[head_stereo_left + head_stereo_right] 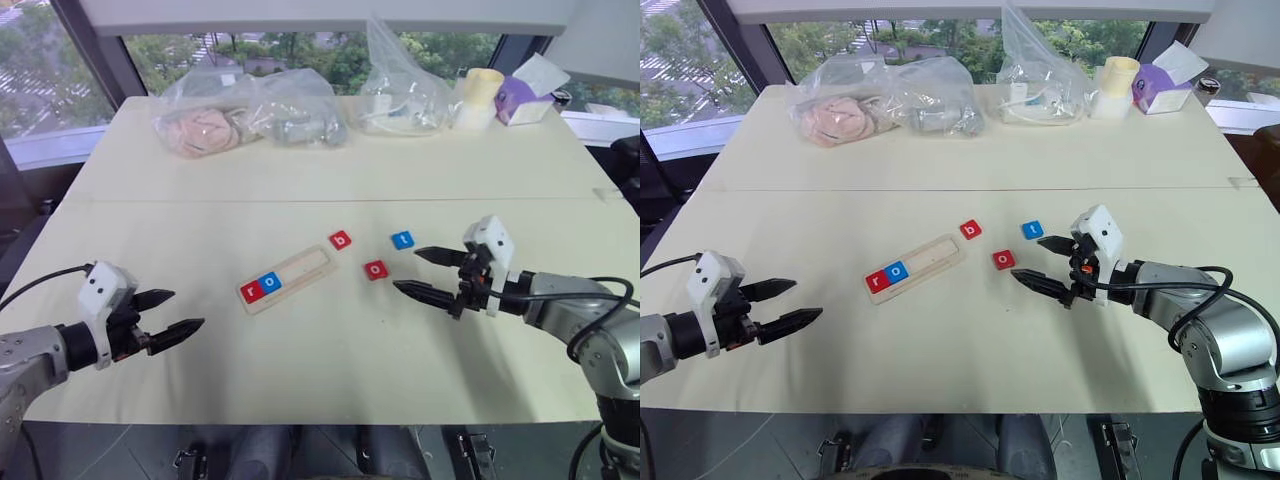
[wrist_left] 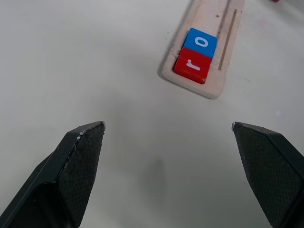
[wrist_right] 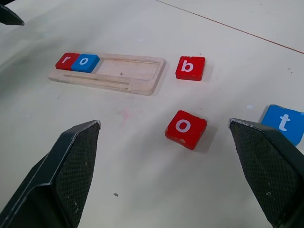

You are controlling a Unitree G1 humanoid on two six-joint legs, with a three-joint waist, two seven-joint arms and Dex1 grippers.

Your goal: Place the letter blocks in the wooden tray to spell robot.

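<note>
The wooden tray (image 1: 300,272) lies slanted at the table's middle, with a red r block (image 1: 250,291) and a blue o block (image 1: 270,282) side by side at its near-left end. Three blocks lie loose on the table to its right: a red b (image 1: 340,240), a red o (image 1: 376,270) and a blue t (image 1: 402,240). My right gripper (image 1: 422,273) hovers open just right of the red o, fingers pointing left. My left gripper (image 1: 172,313) is open near the table's front left, well clear of the tray.
Clear plastic bags (image 1: 250,115) with soft items, a pale cup (image 1: 480,95) and a purple tissue box (image 1: 520,98) line the table's far edge. A seam (image 1: 300,201) crosses the tabletop behind the blocks.
</note>
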